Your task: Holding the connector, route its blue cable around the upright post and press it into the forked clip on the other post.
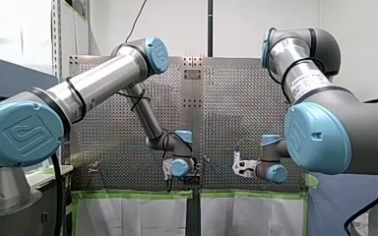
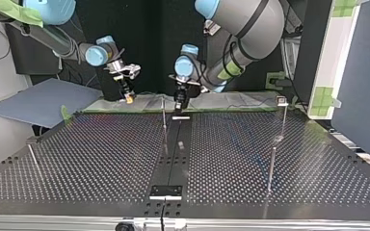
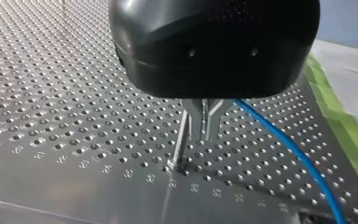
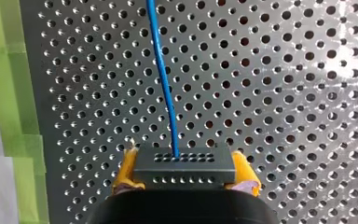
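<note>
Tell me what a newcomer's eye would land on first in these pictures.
The bright blue cable stands out most: in the right wrist view it runs out over the perforated table from a dark connector clamped between the yellow pads of my right gripper. Next comes my left gripper, low over the table right beside a thin upright post, with the cable passing on its other side.
</note>
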Tool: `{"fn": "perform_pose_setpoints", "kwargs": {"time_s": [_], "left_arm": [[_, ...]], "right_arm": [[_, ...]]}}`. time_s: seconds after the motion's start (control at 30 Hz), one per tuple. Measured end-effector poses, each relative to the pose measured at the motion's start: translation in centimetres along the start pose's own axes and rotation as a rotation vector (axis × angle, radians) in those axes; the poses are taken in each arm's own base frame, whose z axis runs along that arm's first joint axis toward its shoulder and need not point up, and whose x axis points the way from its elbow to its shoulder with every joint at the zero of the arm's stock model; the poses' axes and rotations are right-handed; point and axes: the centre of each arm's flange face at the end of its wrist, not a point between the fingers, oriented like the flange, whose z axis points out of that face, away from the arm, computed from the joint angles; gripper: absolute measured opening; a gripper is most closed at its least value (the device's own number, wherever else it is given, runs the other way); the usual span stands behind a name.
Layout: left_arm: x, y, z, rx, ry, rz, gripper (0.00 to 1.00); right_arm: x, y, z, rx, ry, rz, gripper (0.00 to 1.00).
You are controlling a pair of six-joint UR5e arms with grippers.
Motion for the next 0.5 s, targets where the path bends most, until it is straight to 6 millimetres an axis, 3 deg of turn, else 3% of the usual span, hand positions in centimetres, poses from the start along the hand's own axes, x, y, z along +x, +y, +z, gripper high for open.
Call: {"fn": "perform_pose_setpoints", "kwargs": {"time_s": [0.5], "left_arm": [[-1.1,0.4,1.5,0.016,0.0,-0.01,0.07]], "right_arm": [[2.1,1.5,2.4,-0.013,0.02,-0.003,0.0]]}}
